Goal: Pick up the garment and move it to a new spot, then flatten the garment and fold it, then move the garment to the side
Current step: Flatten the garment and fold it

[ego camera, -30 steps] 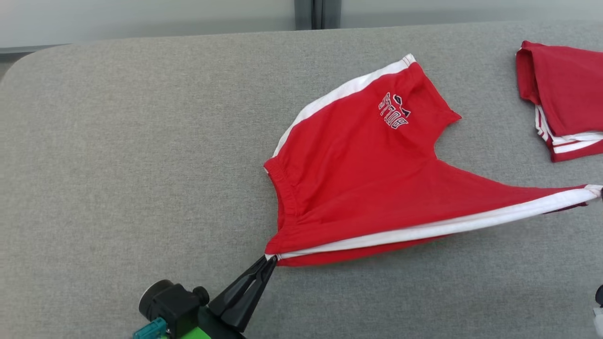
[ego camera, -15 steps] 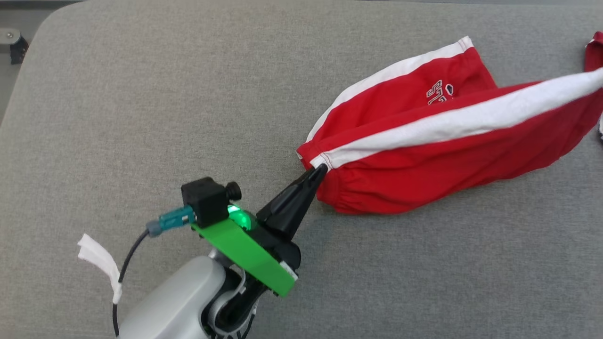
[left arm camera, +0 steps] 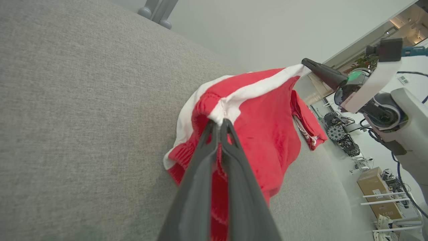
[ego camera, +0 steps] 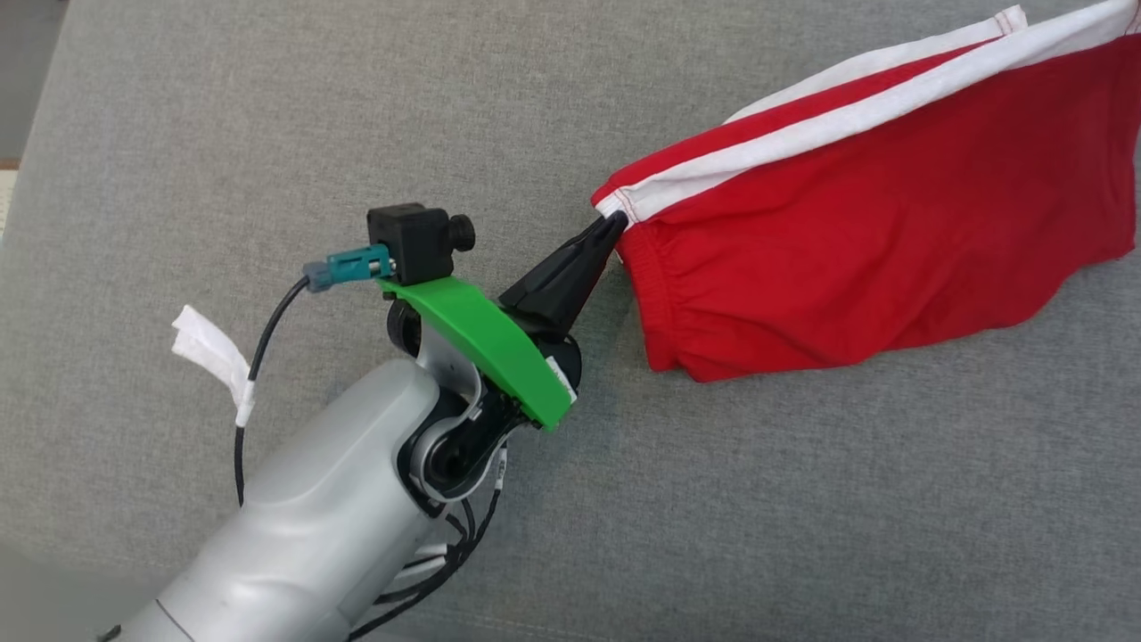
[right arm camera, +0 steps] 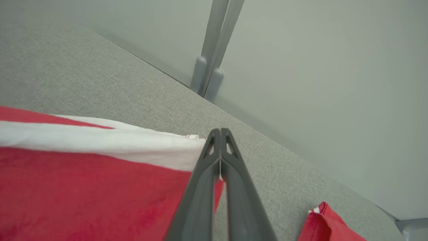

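Shows garment taut btw left gripper & right gripper, jaws clamped on its white trim; could slip from either pinch w/ more pull, sagging below jaws.

Robotics lab: wheeled machines, cardboard boxes.

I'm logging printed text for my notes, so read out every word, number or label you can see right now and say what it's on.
No text can be read.
Red garment: no lettering or number shows on the sides facing the cameras.
Cardboard box in the background: dark print on its side, too blurred to read.
Sticker on the white surface at the far right: too small to read.
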